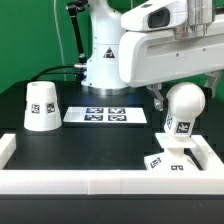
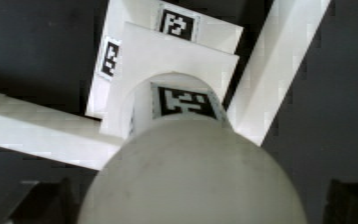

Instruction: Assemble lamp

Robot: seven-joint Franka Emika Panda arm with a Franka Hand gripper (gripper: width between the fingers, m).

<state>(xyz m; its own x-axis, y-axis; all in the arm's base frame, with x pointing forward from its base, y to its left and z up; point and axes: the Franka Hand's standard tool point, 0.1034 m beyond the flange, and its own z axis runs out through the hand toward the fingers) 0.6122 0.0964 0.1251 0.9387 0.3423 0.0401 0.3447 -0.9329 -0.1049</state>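
Observation:
The white round bulb (image 1: 185, 104) stands upright on its neck on the flat angular base block (image 1: 166, 163), near the front right corner in the exterior view. My gripper (image 1: 184, 95) straddles the bulb's head, one dark finger (image 1: 157, 98) on each side. In the wrist view the bulb (image 2: 190, 150) fills the space between the fingers (image 2: 48, 203), with a dark gap on both sides, so the jaws stand open. The tagged base (image 2: 167, 40) lies beyond the bulb. The cone shade (image 1: 40, 105) stands apart at the exterior view's left.
The marker board (image 1: 105, 115) lies in the middle of the black table. A raised white wall (image 1: 100, 181) runs along the front and sides; its bars (image 2: 34, 125) meet in a corner beside the base. The robot pedestal (image 1: 103, 60) stands behind.

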